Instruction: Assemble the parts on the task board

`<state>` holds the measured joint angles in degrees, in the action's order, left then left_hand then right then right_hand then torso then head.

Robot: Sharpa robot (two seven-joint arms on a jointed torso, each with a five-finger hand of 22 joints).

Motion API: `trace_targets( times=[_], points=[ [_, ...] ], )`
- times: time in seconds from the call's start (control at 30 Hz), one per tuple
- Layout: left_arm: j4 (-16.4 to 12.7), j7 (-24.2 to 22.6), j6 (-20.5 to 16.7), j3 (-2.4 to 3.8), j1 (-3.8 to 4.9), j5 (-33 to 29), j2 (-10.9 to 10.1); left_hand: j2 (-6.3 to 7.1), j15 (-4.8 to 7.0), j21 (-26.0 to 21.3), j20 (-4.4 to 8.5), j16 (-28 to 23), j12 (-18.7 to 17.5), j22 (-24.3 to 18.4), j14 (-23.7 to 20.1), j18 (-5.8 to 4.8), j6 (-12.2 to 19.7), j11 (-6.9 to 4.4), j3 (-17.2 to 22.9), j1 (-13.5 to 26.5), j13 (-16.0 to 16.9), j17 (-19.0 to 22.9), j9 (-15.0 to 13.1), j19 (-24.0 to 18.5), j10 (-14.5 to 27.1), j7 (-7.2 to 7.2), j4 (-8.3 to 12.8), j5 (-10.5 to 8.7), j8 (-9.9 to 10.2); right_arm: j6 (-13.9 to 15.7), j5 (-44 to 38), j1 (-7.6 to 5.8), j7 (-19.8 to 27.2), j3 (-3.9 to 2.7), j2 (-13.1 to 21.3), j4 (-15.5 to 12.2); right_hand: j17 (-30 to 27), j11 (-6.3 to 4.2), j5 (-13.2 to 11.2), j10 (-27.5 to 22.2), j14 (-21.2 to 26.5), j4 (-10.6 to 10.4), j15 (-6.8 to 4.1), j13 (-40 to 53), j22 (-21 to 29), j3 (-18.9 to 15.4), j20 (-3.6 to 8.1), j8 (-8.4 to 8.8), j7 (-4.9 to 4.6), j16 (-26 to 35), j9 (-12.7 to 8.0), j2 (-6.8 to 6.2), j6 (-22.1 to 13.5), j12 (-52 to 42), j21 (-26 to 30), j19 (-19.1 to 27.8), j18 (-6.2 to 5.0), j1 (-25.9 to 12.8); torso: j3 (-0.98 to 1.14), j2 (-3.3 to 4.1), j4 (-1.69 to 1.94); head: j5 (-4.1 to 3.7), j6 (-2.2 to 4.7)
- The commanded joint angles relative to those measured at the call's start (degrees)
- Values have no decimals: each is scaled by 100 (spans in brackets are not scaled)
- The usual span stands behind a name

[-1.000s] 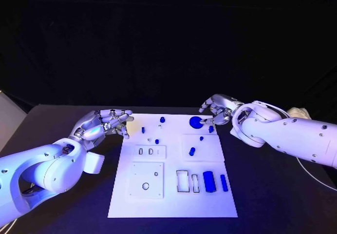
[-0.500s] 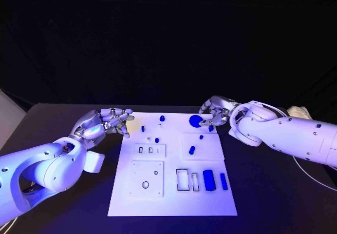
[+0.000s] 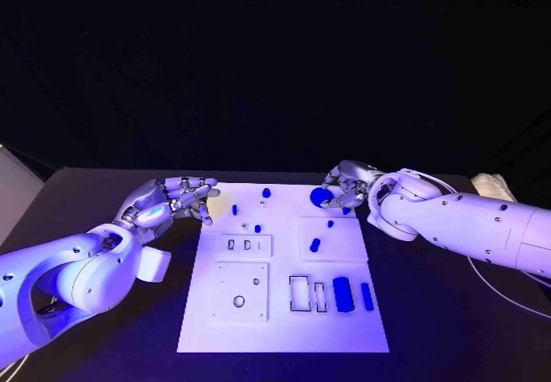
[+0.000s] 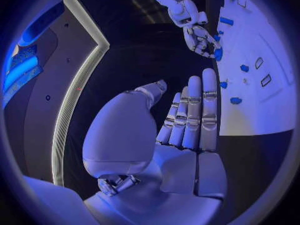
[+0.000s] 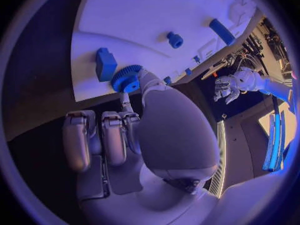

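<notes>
We judge the step in hand to be picking up the blue gear, which sits at the upper right of the task board in the head view. Our right hand is on it; in the right wrist view its fingers pinch the gear's toothed rim. Our left hand hovers at the board's upper left edge over the worktop, fingers together and partly curled, holding nothing. Next, we think, comes lifting the gear clear and carrying it to its seat without losing the pinch.
</notes>
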<state>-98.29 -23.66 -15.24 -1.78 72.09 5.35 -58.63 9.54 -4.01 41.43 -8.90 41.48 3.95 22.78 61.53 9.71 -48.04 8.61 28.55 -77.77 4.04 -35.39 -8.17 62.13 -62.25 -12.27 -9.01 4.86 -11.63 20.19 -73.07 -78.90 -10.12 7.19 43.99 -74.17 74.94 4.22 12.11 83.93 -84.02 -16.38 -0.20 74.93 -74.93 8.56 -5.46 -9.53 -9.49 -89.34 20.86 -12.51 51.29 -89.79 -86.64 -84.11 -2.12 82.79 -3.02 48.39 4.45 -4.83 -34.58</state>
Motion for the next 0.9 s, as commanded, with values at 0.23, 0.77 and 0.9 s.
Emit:
trace_targets(
  times=[0.23,0.77,0.9],
  points=[
    [-4,-24,134,3,5,43,23,-32,0,38,-2,29,-10,6,-27,70,50,-3,24,28,0,-6,-7,-19,40,-31,-5,3,-11,17,44,13,-68,1,-77,49,1414,34,45,607,-578,-8,37,1507,-1109,-9,-44,-43,13,-26,15,74,-11,-21,-36,-426,110,-54,7,3,-3,9,-18],
    [0,11,151,4,5,47,11,-39,0,74,-4,45,-8,29,-25,72,49,-3,36,27,1,-10,-8,-34,41,-31,-1,5,-14,51,116,13,58,1,-52,35,1405,-145,80,607,-575,105,-122,1507,-1139,787,83,-316,217,-23,85,366,608,-21,-53,-426,113,105,6,3,-3,17,-24],
    [1,18,157,4,5,48,9,-40,1,79,-4,46,-9,32,-27,72,50,-3,39,24,1,-10,-8,-37,43,-31,2,6,-14,129,114,13,76,1,-48,20,1398,-176,73,607,-573,142,-166,1507,-1147,918,122,-360,254,-20,103,334,692,-21,-57,-428,114,67,5,2,-2,13,-20]
  ],
)
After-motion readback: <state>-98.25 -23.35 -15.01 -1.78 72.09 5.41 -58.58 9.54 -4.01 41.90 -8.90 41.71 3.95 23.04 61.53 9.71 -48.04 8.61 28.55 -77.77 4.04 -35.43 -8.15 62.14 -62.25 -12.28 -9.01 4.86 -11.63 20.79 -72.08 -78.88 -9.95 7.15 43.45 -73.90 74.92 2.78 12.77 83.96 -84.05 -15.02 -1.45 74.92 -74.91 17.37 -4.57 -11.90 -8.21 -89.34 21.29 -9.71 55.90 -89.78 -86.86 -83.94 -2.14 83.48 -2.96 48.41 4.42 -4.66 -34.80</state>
